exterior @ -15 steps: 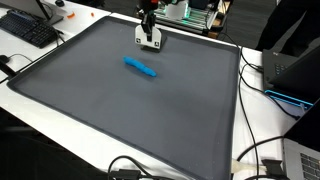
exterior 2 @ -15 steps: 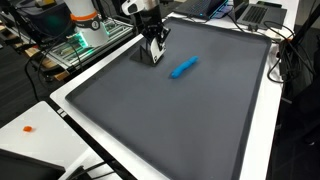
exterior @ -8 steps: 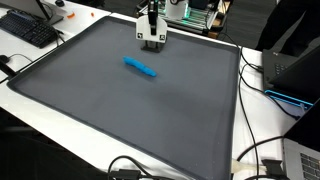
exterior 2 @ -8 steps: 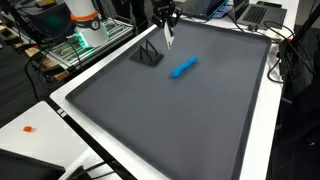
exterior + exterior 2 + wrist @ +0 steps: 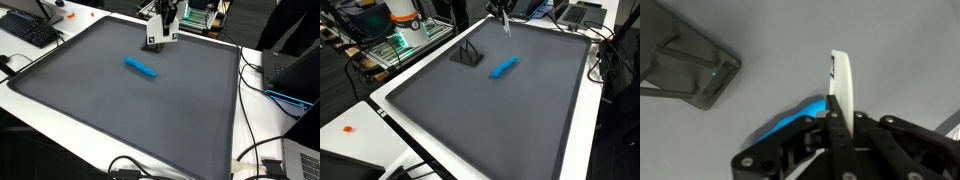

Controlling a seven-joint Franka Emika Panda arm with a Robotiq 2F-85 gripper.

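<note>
— Near the top edge, centre of frame, what are the jaws doing?
— Pinched tight on a broad, flat white plate [image 5: 506, 24]; it hangs down from them, above the dark counter [image 5: 520, 120].
— What's closest?
— A blue lumpy roll [image 5: 502, 67], lying flat just below the plate in frame, apart from it. Left of that sits a small grey stand [image 5: 467, 55].
— And from the wrist?
— Plate [image 5: 843, 85] upright mid-frame, roll [image 5: 800, 125] under it, stand [image 5: 690, 68] in the upper left.

The tool [image 5: 840, 95] hides part of the blue object [image 5: 792, 127] in the wrist view.
</note>
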